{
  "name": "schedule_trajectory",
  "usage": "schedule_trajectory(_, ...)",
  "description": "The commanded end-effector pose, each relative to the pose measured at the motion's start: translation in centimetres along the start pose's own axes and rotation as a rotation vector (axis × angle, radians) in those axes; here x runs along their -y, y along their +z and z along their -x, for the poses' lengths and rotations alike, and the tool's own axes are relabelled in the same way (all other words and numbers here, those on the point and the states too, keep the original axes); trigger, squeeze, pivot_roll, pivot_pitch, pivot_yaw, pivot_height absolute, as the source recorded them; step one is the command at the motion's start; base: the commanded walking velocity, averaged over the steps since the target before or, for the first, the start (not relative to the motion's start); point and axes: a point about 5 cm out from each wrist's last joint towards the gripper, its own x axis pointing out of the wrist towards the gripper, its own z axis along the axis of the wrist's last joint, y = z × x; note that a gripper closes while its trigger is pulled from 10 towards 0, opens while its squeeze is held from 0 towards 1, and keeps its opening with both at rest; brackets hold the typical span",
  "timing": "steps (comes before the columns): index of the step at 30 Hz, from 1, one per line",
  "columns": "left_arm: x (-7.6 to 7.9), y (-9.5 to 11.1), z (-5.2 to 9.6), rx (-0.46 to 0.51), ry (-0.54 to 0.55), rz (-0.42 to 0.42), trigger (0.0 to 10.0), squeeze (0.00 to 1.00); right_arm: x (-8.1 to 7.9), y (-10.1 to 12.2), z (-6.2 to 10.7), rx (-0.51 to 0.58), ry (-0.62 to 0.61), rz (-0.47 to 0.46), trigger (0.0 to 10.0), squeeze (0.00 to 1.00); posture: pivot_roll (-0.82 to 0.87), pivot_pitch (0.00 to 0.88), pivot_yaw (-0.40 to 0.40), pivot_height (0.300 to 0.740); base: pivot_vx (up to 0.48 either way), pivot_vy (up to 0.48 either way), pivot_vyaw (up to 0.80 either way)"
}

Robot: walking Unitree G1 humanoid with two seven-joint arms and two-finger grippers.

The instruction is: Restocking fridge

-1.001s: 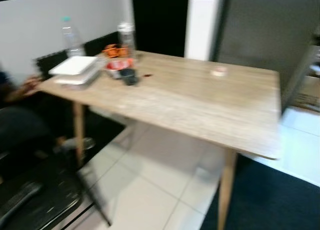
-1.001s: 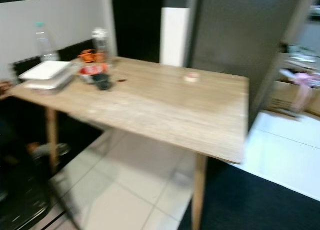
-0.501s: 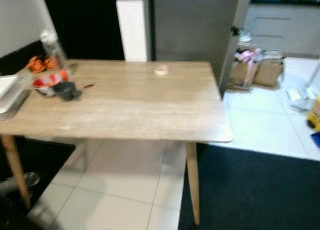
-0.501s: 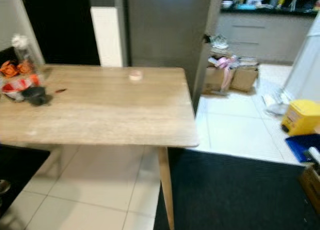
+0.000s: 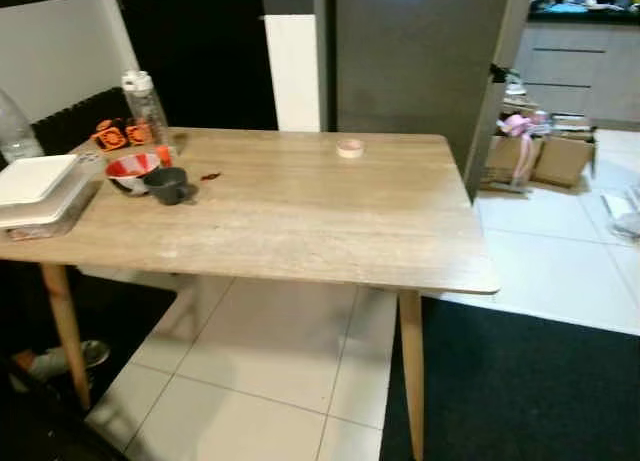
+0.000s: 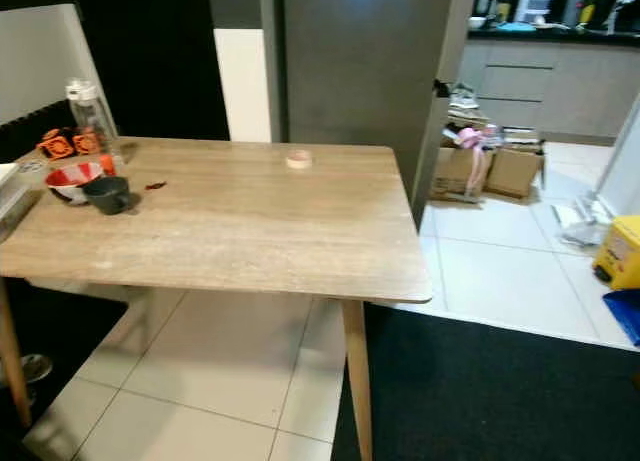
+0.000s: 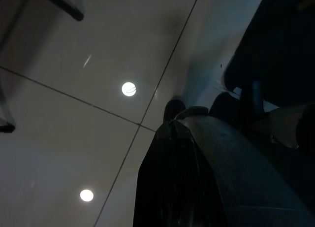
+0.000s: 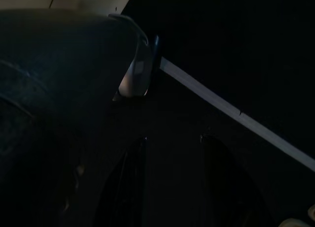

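Robot swings its view back left across the table (image 5: 300, 216); right gripper (image 8: 170, 178) hangs parted, left gripper's (image 7: 172, 187) state unclear, nothing yet collected for the fridge (image 5: 415, 71)

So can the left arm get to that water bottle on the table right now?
Probably not yet. The bottle stands at the table's far left corner, and the left gripper hangs low over the floor tiles.

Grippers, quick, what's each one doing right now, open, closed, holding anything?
Left gripper: hangs over the floor tiles, fingers shut, nothing held.
Right gripper: hangs in the dark, fingers apart, nothing between them.
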Motion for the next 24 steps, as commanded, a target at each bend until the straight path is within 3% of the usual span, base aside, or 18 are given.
schedule_trajectory(1,-0.34,0.12,0.04,-0.001,0.009,-0.014,10.0,0.0,0.12,-0.09,0.03,-0.003,-0.007,0.018,10.0,0.0,-0.09,0.0,0.027,0.74,0.0,0.0,0.0)
schedule_trajectory(18,-0.35,0.2,0.0,0.013,0.055,0.058,10.0,0.0,0.51,0.2,0.08,0.001,-0.035,0.037,10.0,0.0,-0.06,0.0,0.013,0.74,0.0,0.0,0.0)
schedule_trajectory(24,-1.13,0.37,0.18,0.037,0.061,0.074,10.0,0.0,0.85,0.36,0.14,0.009,-0.053,0.068,10.0,0.0,-0.06,0.0,0.003,0.74,0.0,0.0,0.0)
